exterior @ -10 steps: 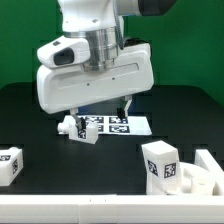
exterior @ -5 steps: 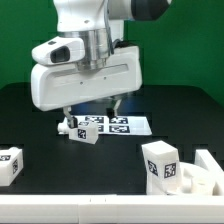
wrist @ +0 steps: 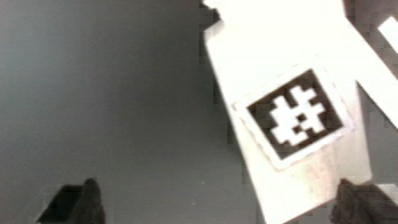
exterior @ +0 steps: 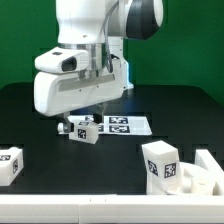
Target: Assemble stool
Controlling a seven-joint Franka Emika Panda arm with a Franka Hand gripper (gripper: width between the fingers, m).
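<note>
Green backdrop [exterior: 20, 40] — black table [exterior: 110, 168].

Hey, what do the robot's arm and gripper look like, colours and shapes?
The arm is glossy white and rounded, with a black joint section near the top. The gripper has a boxy white body with a dark round patch on its side and two thin dark fingers.

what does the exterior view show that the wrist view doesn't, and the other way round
Only the exterior view: the robot's white body, the marker board, the leg at the exterior view's left edge and the front leg. Only the wrist view: the look down through the open hand, its dark fingertips apart, and one tag close up on a white surface, the small block under the hand. Both: the black table and that block.
</note>
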